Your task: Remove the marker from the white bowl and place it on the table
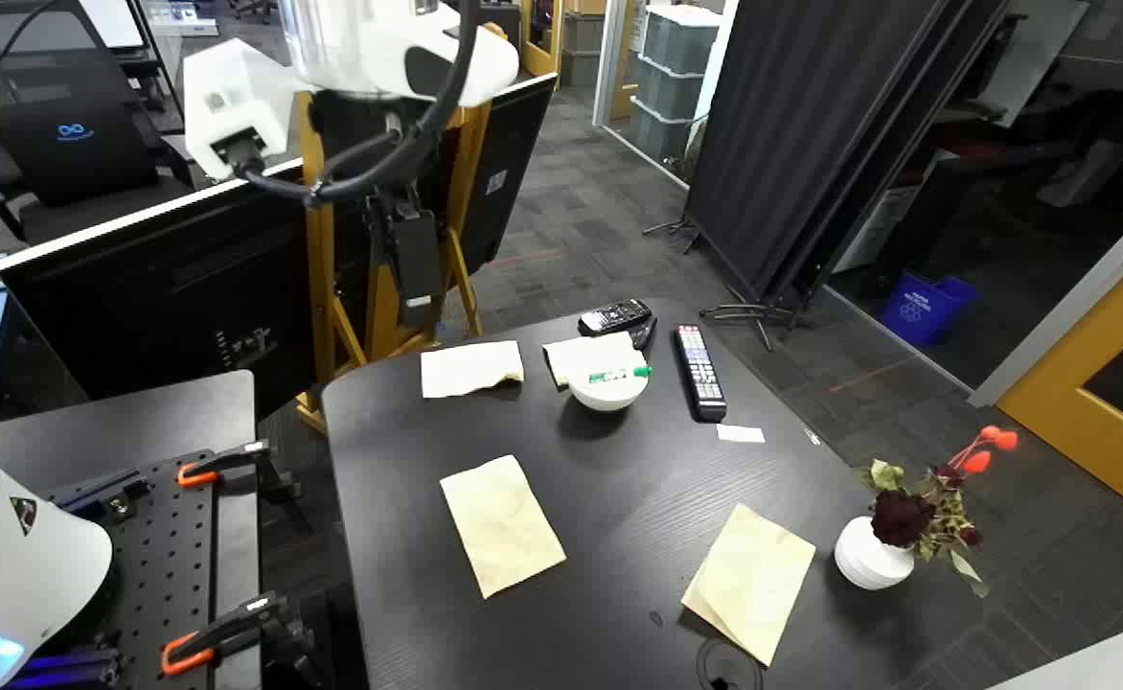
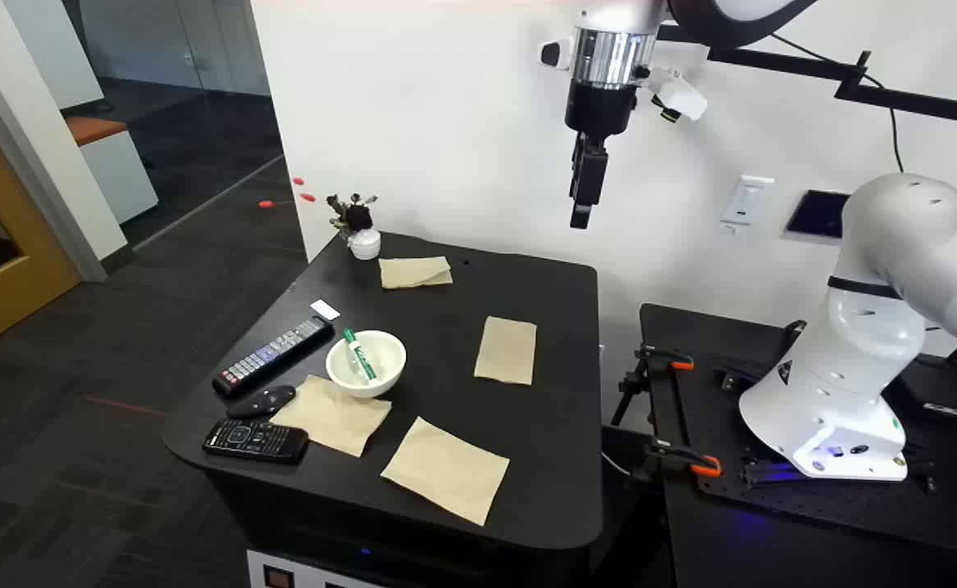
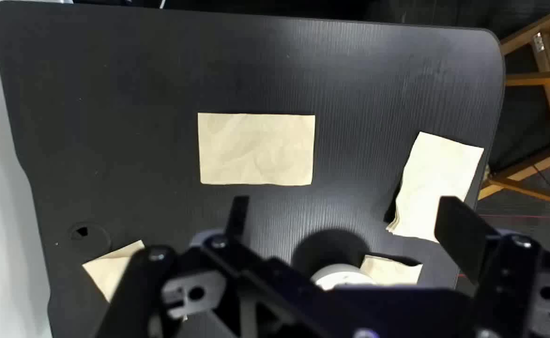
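Note:
The white bowl (image 1: pixel 607 395) stands on the dark table (image 1: pixel 619 498); it also shows in an exterior view (image 2: pixel 366 389). The green and white marker (image 2: pixel 360 355) leans in the bowl with its green cap end over the rim; it also shows in an exterior view (image 1: pixel 609 376). In the wrist view the bowl (image 3: pixel 341 273) is partly hidden by my gripper, and the marker is hidden. My gripper (image 3: pixel 345 206) is open and empty, its fingers wide apart. In an exterior view the gripper (image 2: pixel 580 219) hangs high above the table level, well away from the bowl.
Tan napkins lie on the table, including one near the middle (image 2: pixel 507 351) and one under the bowl's edge (image 2: pixel 331 412). A long black remote (image 2: pixel 274 355), smaller remotes (image 2: pixel 256 441) and a white card (image 2: pixel 325 309) lie near the bowl. A white flower vase (image 2: pixel 364 245) stands at a corner.

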`<action>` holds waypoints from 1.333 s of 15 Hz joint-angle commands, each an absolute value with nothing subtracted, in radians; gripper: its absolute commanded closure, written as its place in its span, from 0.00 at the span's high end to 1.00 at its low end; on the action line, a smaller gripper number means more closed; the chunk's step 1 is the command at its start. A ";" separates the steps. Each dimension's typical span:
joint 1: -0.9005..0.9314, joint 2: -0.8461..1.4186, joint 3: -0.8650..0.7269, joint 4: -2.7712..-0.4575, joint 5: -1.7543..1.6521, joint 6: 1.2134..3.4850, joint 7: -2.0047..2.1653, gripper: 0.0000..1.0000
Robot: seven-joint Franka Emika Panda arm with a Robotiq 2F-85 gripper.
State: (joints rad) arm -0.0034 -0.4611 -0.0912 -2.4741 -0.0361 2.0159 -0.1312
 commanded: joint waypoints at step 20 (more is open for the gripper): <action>0.003 -0.381 -0.049 -2.447 -0.019 2.082 -0.085 1.00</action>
State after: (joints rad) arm -0.0012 -0.4440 -0.0776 -2.4733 -0.0351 2.0280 -0.1270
